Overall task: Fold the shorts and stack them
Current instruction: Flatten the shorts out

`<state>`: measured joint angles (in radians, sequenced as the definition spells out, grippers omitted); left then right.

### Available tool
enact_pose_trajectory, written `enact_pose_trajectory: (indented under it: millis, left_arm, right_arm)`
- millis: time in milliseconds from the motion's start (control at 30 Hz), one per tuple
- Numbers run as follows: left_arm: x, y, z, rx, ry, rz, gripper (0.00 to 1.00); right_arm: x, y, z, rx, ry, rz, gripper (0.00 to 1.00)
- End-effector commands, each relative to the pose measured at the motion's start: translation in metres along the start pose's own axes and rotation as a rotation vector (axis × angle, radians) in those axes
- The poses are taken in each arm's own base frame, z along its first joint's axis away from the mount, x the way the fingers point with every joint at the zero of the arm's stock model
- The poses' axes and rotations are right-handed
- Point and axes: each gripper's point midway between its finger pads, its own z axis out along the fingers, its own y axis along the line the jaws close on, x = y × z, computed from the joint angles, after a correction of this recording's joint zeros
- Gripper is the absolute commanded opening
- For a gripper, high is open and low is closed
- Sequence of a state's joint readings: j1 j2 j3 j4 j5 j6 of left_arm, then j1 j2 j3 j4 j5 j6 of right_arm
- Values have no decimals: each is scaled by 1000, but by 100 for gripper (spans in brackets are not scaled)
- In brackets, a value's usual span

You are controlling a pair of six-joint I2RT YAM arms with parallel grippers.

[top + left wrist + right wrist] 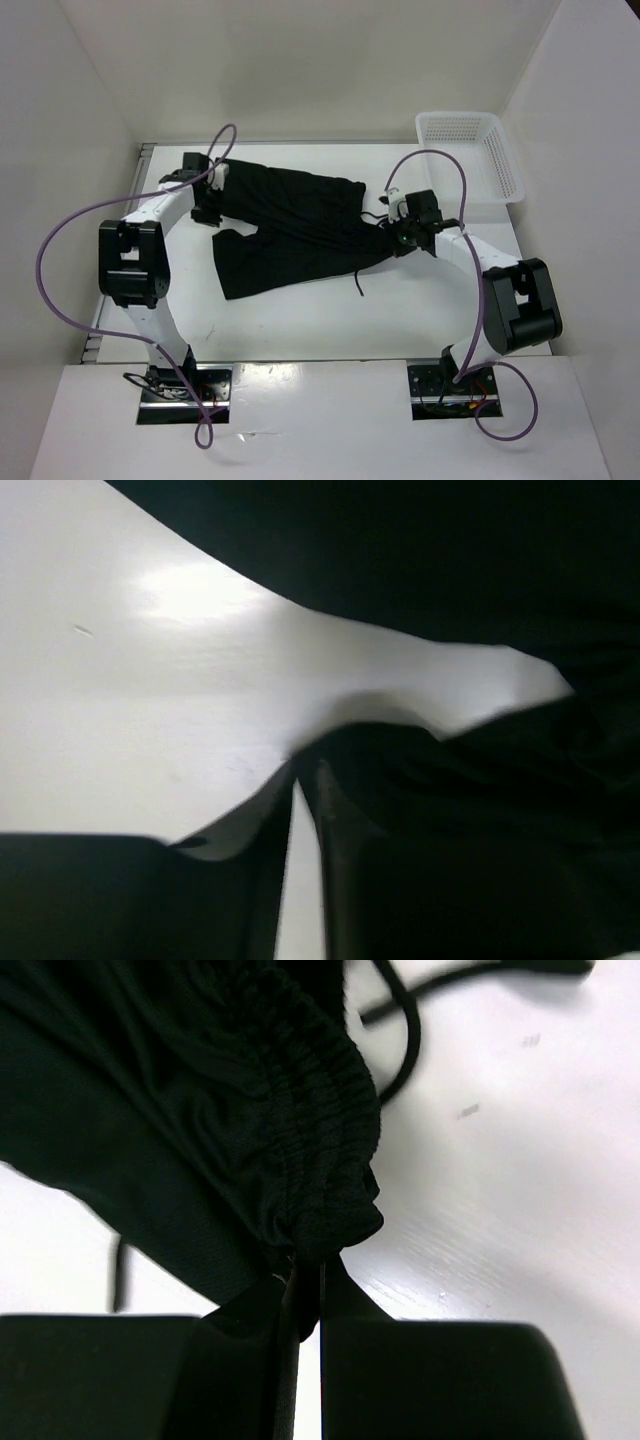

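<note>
Lying spread on the worktop (300, 320): one pair of black shorts (290, 225). Right fingers (260, 1360) clenched on the gathered waistband, which bunches just above their tips. Left fingers (262, 880) slightly open at a leg edge, the cloth lying beyond them.

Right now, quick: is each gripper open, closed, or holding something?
Left gripper: slightly open at a leg edge of the shorts.
Right gripper: closed on the bunched waistband.
</note>
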<state>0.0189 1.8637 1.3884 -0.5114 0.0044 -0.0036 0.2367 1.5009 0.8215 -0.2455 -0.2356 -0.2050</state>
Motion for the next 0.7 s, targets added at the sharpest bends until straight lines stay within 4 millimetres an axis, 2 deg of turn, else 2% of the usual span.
enact_pose_trajectory:
  millis: [0,33,67,100,133,167,200,233,267,367,400,433,467,500,600,667]
  left_arm:
    - [23,-34,-27,64,65,62,27]
    - [25,-42,-41,82,61,74,30]
    - [40,-58,-50,113,97,106,34]
    - [70,-64,-52,109,156,133,36]
    - [79,-70,-64,94,141,167,39]
    - [101,-84,-67,91,175,234,41]
    - [117,-79,-68,45,196,264,41]
    - [143,-77,-71,36,230,286,42]
    - [152,-77,-72,30,241,303,42]
    - [172,-90,-83,62,267,367,48]
    - [177,-101,-86,89,276,405,50]
    - [183,-108,-87,108,285,428,61]
    - [187,-114,-86,118,285,454,67]
    - [204,-120,-82,113,309,520,69]
    - [204,-124,-65,45,243,600,74]
    - [191,-124,-55,5,190,597,76]
  right_arm:
    - [-71,12,-33,-60,-156,-17,0]
    - [-93,11,-41,-54,-203,-17,0]
    - [-97,11,-44,-55,-207,-9,0]
    - [-97,12,-44,-56,-207,0,0]
    - [-97,12,-44,-56,-207,1,0]
    - [-89,12,-40,-57,-190,-4,0]
    - [-81,10,-35,-47,-165,4,0]
    - [-72,8,-30,-40,-152,8,0]
    - [-74,6,-30,-29,-160,-3,0]
    - [-68,6,-28,-30,-147,1,0]
    - [-64,7,-27,-32,-138,3,0]
    - [-64,7,-27,-32,-138,3,0]
    - [-64,7,-27,-32,-138,3,0]
    - [-60,7,-26,-33,-129,6,0]
    - [-62,5,-28,-20,-138,-7,0]
    - [-58,6,-27,-22,-129,-5,0]
